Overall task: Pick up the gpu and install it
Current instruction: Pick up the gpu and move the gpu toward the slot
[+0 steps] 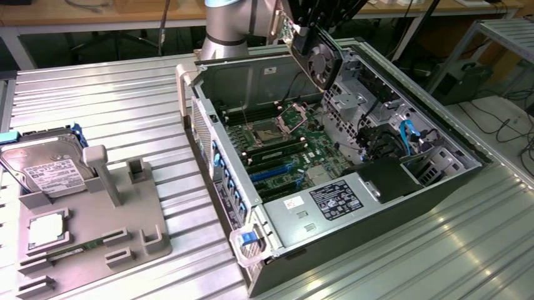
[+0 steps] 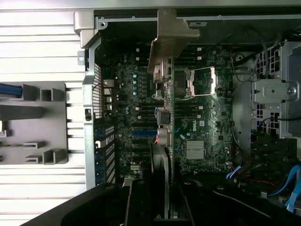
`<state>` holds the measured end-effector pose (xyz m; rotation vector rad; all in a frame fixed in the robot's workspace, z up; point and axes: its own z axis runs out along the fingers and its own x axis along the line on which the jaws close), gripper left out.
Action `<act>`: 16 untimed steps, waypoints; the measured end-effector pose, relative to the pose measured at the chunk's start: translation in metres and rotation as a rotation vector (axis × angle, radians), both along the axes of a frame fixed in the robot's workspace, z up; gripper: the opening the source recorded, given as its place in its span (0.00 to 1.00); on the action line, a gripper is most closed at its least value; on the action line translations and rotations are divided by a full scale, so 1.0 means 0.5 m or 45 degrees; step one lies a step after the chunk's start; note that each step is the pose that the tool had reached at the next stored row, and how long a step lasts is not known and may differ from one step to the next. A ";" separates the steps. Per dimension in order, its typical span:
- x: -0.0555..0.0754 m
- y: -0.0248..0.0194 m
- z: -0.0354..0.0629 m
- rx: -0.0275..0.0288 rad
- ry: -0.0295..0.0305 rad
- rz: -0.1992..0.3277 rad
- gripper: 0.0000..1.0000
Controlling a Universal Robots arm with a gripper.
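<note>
Holding gpu over case

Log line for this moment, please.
hand: shut on gpu | gpu: held in air over open case | installed: not yet

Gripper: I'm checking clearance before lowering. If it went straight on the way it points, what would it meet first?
Probably the motherboard in the open computer case. The gripper points down at it, and the gpu it holds hangs lower, so the card would touch the board first; depth unclear.
</note>
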<state>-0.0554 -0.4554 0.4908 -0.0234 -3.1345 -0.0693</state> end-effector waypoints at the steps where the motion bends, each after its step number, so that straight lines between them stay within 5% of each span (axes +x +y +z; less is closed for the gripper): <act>1: 0.001 0.0000 0.000 0.0000 0.0000 0.000 0.27; 16: 0.026 0.0000 0.000 0.0000 0.0000 0.000 0.27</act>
